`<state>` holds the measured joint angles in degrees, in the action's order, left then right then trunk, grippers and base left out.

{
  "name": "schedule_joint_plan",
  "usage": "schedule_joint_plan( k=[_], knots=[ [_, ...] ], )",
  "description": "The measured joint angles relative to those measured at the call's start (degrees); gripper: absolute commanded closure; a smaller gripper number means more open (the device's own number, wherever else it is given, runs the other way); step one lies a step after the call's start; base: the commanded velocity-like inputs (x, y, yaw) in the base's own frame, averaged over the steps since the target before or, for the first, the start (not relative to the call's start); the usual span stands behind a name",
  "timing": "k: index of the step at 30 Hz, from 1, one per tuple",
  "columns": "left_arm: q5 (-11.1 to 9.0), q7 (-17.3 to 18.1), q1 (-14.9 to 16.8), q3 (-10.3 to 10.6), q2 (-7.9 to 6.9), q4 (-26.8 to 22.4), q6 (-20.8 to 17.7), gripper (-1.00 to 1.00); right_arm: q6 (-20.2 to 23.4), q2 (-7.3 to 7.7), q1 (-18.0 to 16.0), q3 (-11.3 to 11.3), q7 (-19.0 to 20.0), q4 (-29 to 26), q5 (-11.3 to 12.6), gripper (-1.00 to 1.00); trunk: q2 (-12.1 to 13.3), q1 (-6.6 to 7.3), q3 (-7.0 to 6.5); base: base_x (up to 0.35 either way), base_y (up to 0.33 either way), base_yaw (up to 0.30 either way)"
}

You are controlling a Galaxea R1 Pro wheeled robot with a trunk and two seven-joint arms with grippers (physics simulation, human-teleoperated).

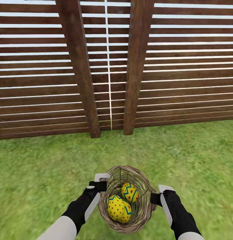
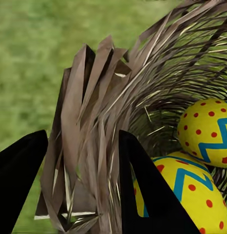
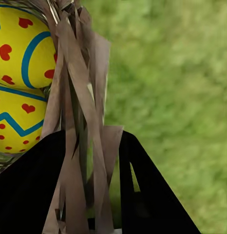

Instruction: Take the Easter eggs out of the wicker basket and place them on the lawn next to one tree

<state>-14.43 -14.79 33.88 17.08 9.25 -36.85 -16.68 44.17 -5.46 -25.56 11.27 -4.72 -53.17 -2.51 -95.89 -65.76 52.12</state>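
Wicker basket (image 1: 127, 200) is sitting at the lower centre of the head view, pinched between both arms above the lawn (image 1: 46, 166), with a slatted wooden fence (image 1: 183, 66) filling the upper half of the frame. The left gripper (image 1: 100, 185) is clamping the basket's rim at lower centre-left; in the left wrist view its two dark fingers (image 2: 147, 195) are straddling the braided wall, closed onto it. The right gripper (image 1: 156, 196) is doing the same at lower centre-right, its jaws nipping the woven rim (image 3: 79, 122) in the right wrist view. The three Easter eggs (image 1: 119, 208) are lying inside, two overlapping low in the bowl and one (image 1: 130, 192) just above them; the head view is showing that upper egg's long axis tilting toward the upper left of the frame and the lower pair's tilting toward the upper left too, though I cannot tell which ends are the pointed ones. The basket's mouth is tipping toward the camera rather than facing straight up. No tree is showing, so I judge the carry is under way: keeping both grips level and moving together should be stopping the thin weave from twisting and the eggs from rolling out over the lower rim.
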Motion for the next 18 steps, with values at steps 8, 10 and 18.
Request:
schedule_joint_plan(
  k=[8, 10, 18],
  knots=[
    [0.0, 0.0, 0.0, 0.0, 0.0, 0.0, 0.0, 1.0, 0.0, 0.0, 0.0, 0.0, 0.0, 0.0, 0.0, 1.0, 0.0, 0.0, 0.0, 0.0, 0.0, 0.294],
    [0.0, 0.0, 0.0, 0.0, 0.0, 0.0, 0.0, 1.0, 0.0, 0.0, 0.0, 0.0, 0.0, 0.0, 0.0, 1.0, 0.0, 0.0, 0.0, 0.0, 0.0, 0.294],
    [-0.1, 0.0, 0.0, 0.0, 0.02, 0.0, 0.0, 1.0, 0.0, 0.0, 0.0, 0.0, 0.0, 0.0, -0.1, 1.0, 0.0, 0.0, 0.0, 0.0, 0.0, 0.034]
  ],
)
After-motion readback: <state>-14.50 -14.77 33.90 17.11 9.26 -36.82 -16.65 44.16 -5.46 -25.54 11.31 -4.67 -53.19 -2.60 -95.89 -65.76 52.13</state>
